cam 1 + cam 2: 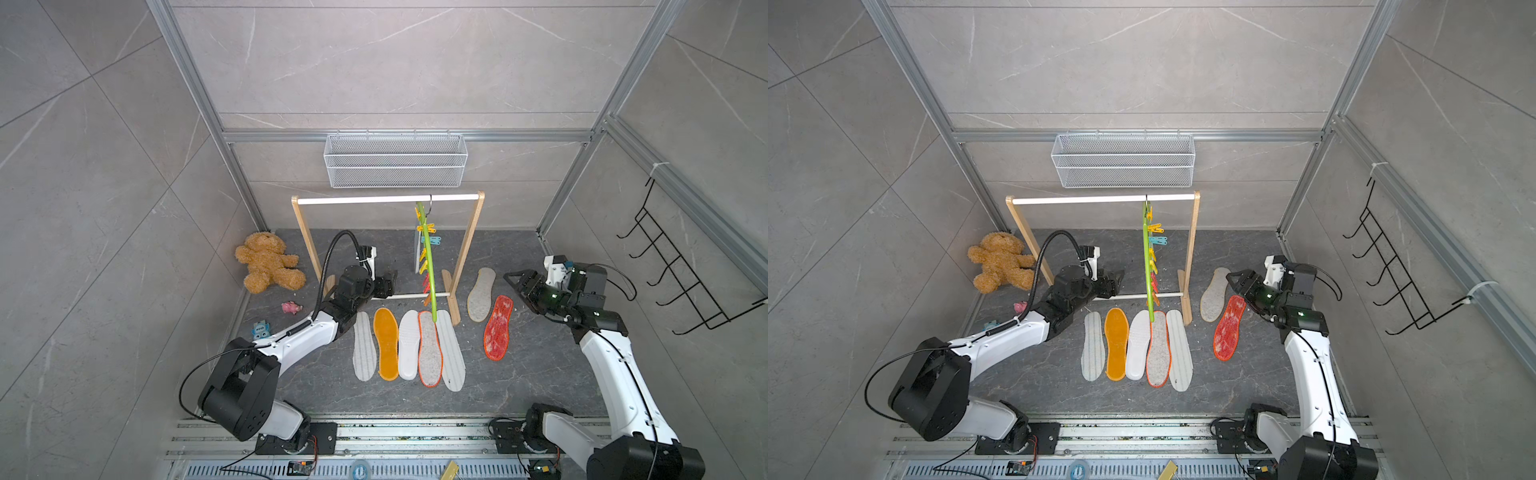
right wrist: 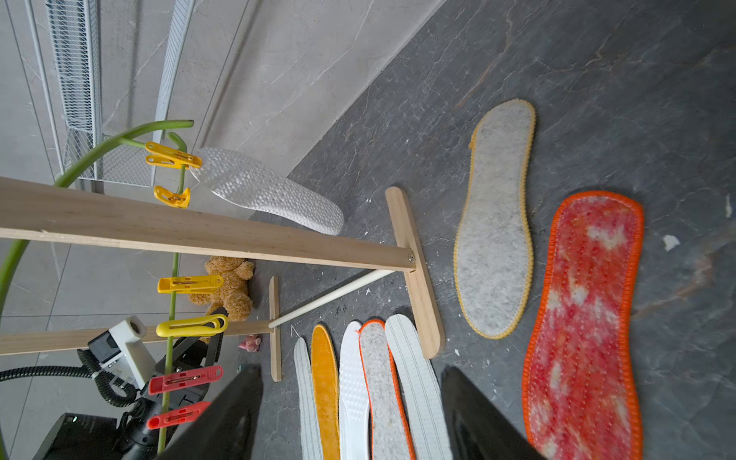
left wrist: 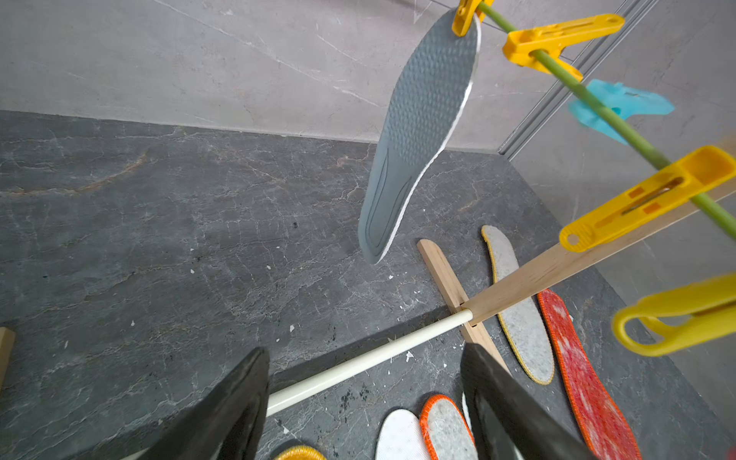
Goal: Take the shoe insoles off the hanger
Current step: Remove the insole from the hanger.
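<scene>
One's still up: the blue-grey insole (image 3: 422, 131) is pinched at its top end by a yellow clip (image 3: 464, 18) toward the hook end of the lime-green hanger (image 1: 428, 266). It's hung free above the table (image 1: 519, 374), with nothing else touched.

The other seven are already laid flat on the table. A row of five insoles (image 1: 408, 345) is set just in front of the rack, and the beige-grey felt insole (image 1: 481, 295) and red mesh insole (image 1: 498, 328) are placed off past its foot. The hanger is hooked on the white rail (image 1: 374, 200) of the wooden rack (image 1: 467, 249).

The left end effector (image 3: 364, 358) is held low by the rack's bottom rail, jaws apart and empty. It's pointed at the hanging insole but well short of it. The right end effector (image 2: 350, 374) is held near the felt and red ones, jaws also apart, nothing gripped.

The step in hand is probably the reach for that last one. It'd best be gripped across the lower half, where the clips are cleared, then pulled straight down out of the clip. A sideways tug is likely to be wasted, since the hanger is only hooked on and would probably be swung along. The bar could be steadied by the right end effector. The bottom rail should be cleared on the way in.
</scene>
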You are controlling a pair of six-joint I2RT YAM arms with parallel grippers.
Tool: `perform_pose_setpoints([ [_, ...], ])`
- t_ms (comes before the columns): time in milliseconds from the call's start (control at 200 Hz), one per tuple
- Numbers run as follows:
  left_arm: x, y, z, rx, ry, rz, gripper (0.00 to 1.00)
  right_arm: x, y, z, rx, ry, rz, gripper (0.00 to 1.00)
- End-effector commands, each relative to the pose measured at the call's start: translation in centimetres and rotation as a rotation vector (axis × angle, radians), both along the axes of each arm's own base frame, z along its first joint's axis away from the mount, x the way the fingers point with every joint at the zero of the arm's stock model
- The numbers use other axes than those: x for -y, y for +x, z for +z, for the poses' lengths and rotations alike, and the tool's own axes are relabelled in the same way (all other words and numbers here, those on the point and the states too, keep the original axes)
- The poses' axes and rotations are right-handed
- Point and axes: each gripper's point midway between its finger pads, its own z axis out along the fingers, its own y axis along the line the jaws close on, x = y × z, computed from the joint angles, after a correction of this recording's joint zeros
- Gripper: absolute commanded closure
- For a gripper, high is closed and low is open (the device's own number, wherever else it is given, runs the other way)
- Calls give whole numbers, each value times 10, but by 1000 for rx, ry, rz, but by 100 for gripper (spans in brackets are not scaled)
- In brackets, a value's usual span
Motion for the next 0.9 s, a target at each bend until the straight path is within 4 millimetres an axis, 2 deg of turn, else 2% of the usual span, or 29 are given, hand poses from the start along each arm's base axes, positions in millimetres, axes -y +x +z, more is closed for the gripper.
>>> perform_pose_setpoints([
  [0,11,17,25,101,-47,-13,22,4,-3,11,28,-35,-4,26],
  [384,32,38,-16,-8,-84,-15,22,6,-2,-2,3,-13,-8,25],
  [794,84,49,-53,-21,-75,-105,32,5,2,-3,9,19,-1,25],
  [894,92,56,-62,-36,-97,-105,34,5,2,-3,11,23,2,25],
])
